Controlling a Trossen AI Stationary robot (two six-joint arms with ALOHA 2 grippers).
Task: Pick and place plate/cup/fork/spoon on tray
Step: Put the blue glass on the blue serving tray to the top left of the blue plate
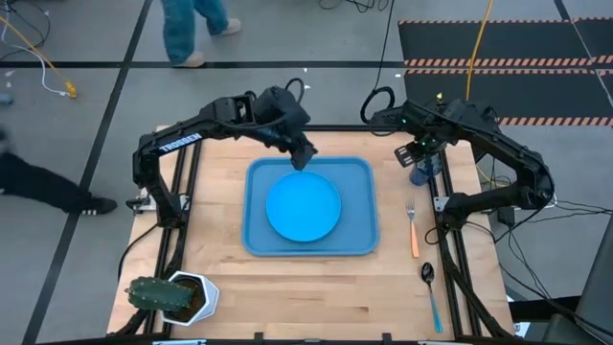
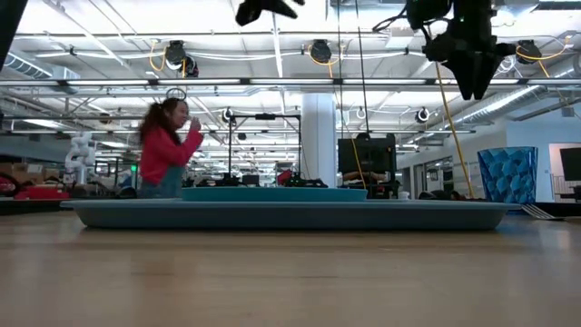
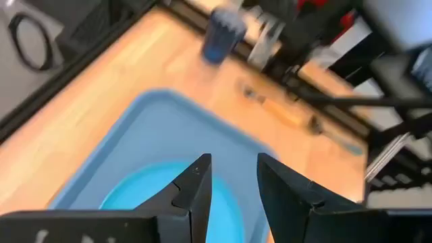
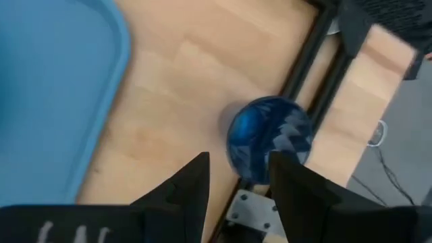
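Note:
The round blue plate [image 1: 303,207] lies flat on the rectangular blue tray [image 1: 359,235] in the middle of the table. My left gripper [image 1: 303,158] hangs open above the tray's far rim, with nothing between its fingers [image 3: 233,162]. The dark-blue cup [image 1: 422,174] stands upright on the table at the far right, beyond the tray. My right gripper [image 4: 239,162] is open, above the cup [image 4: 270,138] and pointing down. The orange-handled fork [image 1: 413,228] and the blue-handled spoon [image 1: 430,287] lie on the wood to the right of the tray.
A potted cactus [image 1: 172,295] stands at the near left corner. The table's black frame rails [image 1: 450,259] run along its left and right edges. Bare wood lies between the tray and the near edge. A person [image 2: 163,150] stands in the room behind.

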